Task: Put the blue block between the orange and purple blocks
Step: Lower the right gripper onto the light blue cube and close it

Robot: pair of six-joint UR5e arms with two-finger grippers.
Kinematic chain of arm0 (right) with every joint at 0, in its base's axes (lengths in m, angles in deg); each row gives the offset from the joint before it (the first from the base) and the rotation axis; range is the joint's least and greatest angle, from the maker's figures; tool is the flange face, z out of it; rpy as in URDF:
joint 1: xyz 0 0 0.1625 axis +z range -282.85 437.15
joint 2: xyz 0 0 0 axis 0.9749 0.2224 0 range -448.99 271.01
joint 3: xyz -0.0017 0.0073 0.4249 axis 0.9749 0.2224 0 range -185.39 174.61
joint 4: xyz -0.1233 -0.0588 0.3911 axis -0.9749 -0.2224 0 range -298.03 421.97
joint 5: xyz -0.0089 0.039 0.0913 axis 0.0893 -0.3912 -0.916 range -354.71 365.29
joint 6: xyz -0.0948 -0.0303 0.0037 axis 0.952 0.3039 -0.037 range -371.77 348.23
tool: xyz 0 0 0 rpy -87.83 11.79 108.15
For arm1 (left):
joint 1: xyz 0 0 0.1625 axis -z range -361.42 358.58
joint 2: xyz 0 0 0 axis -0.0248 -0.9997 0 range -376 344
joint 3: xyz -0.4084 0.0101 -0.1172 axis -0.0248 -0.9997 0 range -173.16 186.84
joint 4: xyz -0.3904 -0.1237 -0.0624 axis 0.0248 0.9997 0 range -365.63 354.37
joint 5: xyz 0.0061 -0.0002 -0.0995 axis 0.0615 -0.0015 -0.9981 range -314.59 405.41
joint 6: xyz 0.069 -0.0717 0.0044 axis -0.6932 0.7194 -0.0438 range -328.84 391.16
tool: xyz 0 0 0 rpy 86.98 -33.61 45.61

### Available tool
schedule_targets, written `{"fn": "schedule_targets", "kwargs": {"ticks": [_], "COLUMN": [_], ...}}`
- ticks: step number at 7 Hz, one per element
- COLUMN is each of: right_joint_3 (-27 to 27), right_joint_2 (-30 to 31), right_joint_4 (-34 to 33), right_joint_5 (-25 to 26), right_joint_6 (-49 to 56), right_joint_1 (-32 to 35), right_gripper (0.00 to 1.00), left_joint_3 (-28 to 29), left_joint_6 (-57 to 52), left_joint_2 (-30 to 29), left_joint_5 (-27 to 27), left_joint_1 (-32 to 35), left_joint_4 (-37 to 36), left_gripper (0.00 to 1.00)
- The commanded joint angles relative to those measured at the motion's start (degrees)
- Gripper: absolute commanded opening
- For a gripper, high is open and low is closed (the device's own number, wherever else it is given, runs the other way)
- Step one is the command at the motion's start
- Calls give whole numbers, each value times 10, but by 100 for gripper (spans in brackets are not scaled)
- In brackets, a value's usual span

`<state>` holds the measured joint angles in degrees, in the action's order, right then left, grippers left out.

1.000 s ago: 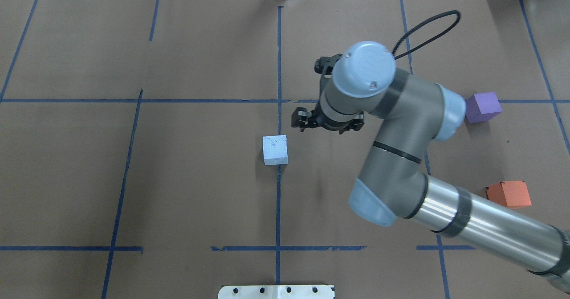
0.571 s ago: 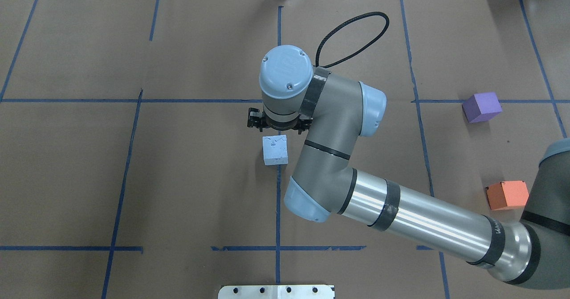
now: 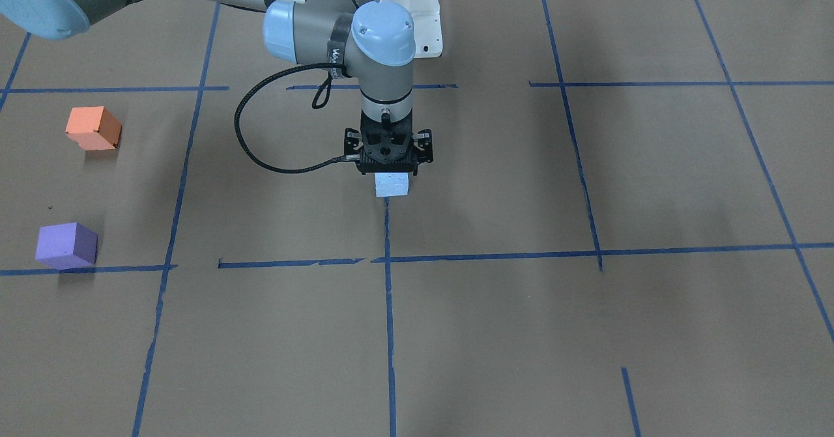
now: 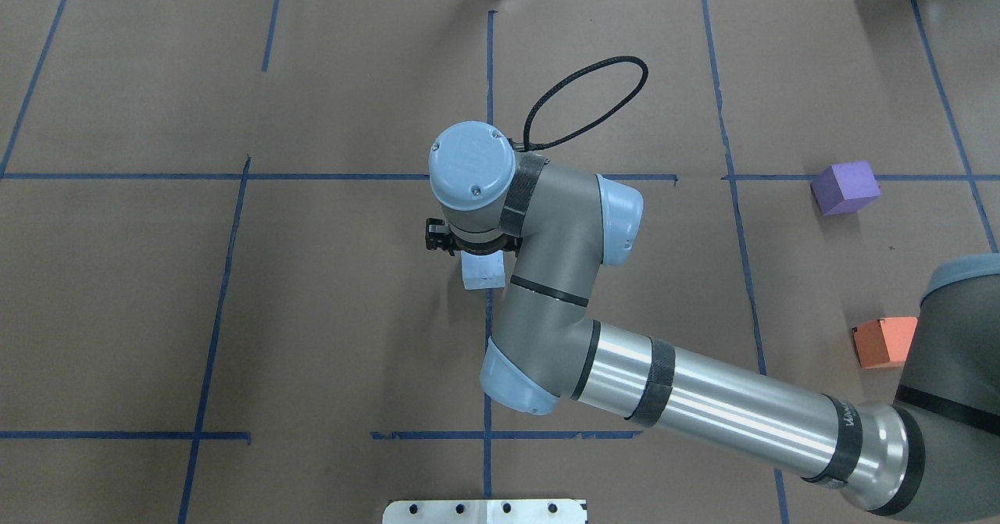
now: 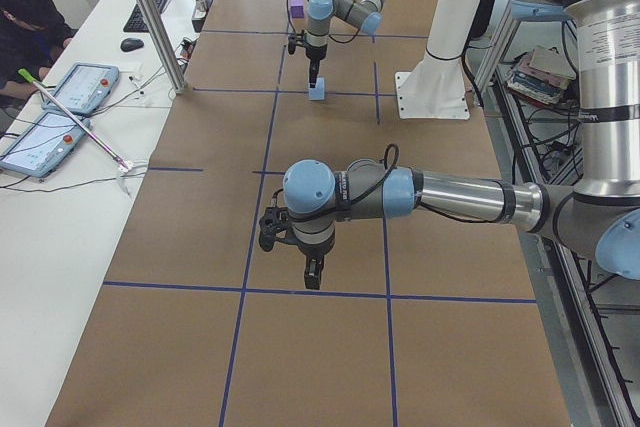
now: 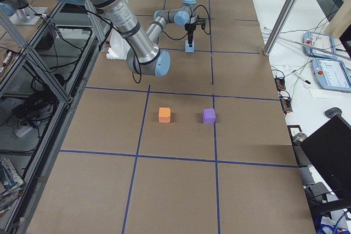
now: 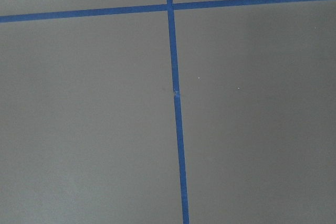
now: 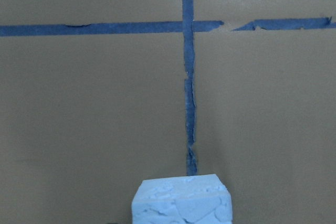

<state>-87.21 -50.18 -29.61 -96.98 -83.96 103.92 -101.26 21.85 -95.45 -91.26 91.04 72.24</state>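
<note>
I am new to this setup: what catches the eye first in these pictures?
The right arm's black claw hangs right above the pale blue, chipped cube in the middle of the brown-paper-covered table, on a blue tape line. Far to the robot's right sit the orange cube and the purple cube, apart, with a gap between them.

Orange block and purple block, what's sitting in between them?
Nothing. Between the orange block and the purple block there is only bare brown paper, seen best in the exterior right view.
</note>
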Motion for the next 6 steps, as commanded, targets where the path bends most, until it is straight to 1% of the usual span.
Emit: {"fn": "schedule_targets", "kwargs": {"ticks": [1, 2, 4, 5, 6], "right_joint_3": [26, 45, 48, 47, 47], "right_joint_2": [-3, -2, -1, -3, -4], "right_joint_4": [19, 39, 40, 40, 40], "right_joint_5": [16, 18, 22, 22, 22], "right_joint_6": [0, -1, -7, -6, -6], "right_joint_1": [-7, -10, -13, -13, -12], "right_gripper": [100, 99, 65, 58, 42], "left_joint_3": [1, 1, 1, 0, 0], "left_joint_6": [0, 0, 0, 0, 0], "left_joint_2": [0, 0, 0, 0, 0], "left_joint_5": [0, 0, 0, 0, 0], "left_joint_1": [0, 0, 0, 0, 0], "left_joint_4": [1, 0, 0, 0, 0], "left_gripper": [100, 100, 100, 100, 100]}}
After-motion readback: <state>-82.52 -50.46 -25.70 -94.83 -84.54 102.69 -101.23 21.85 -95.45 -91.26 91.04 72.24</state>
